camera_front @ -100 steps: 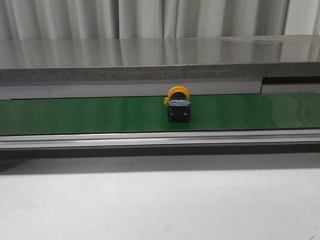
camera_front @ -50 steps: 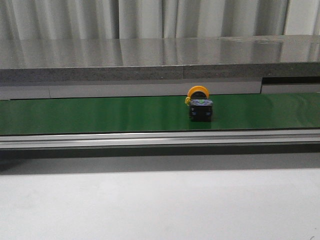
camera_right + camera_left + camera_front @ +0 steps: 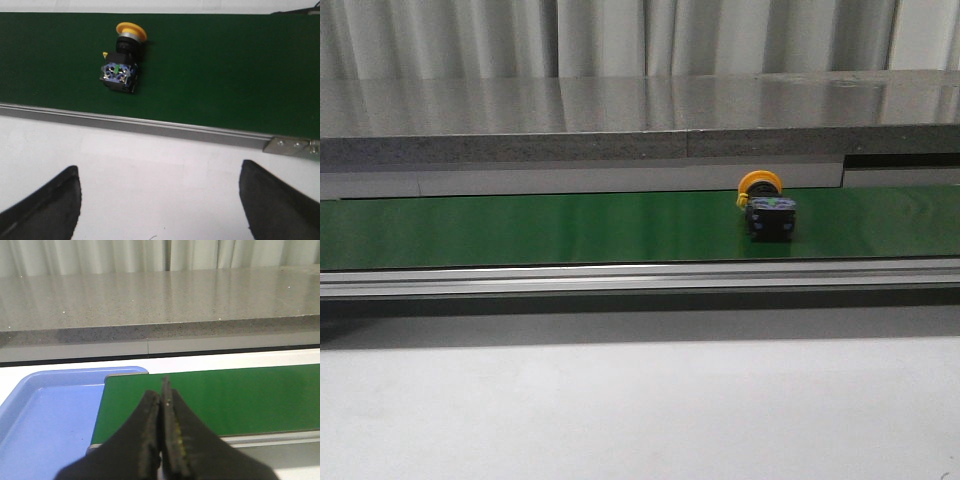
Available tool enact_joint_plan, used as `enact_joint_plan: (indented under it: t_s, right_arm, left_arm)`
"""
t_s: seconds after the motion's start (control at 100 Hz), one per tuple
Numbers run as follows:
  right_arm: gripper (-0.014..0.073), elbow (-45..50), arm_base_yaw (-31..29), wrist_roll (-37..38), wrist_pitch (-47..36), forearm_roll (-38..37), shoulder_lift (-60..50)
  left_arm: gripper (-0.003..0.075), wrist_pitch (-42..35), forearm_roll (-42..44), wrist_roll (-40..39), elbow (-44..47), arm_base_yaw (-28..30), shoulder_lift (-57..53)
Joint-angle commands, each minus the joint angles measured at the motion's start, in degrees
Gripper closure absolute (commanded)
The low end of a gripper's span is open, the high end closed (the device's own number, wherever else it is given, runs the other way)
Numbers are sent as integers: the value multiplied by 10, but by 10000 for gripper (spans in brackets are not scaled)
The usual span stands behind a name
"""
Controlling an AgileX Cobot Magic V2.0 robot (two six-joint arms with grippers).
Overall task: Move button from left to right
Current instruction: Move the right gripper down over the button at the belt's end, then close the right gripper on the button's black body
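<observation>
The button [image 3: 766, 208], yellow-orange head and black boxy body with bluish marks, lies on the green belt [image 3: 520, 228] right of its middle. It also shows in the right wrist view [image 3: 121, 64], lying on the belt [image 3: 225, 70] with its head away from my fingers. My right gripper [image 3: 159, 195] is open and empty over the white table, short of the belt's metal rail. My left gripper [image 3: 162, 395] is shut and empty, over the left end of the belt [image 3: 240, 395]. Neither gripper shows in the front view.
A blue tray [image 3: 45, 420] sits just past the belt's left end. A metal rail [image 3: 640, 277] runs along the belt's near edge, with a bracket [image 3: 292, 146] at its right end. A grey stone ledge [image 3: 620, 120] stands behind the belt.
The button has travelled to the right along the belt, from about its middle to right of middle. No gripper has touched it.
</observation>
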Motion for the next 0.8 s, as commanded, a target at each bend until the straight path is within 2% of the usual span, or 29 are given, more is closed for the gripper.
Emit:
enact_joint_plan:
  t_s: [0.0,0.21,0.59,0.79]
  right_arm:
    - [-42,-42,2,-43,-35,26,27]
    - [-42,-94,2,-94,-53,38,113]
    - [-42,-155,2,-118,-101,36,257]
    - [-42,-159,1,-118,-154,7,306]
  left_arm:
    - [741,-38,-7,0,-16,-4,4]
    - [741,-38,-7,0,-16,-4,4]
    - [741,-38,-7,0,-16,-4,4]
    - [741,-38,-7,0,-16,-4,4]
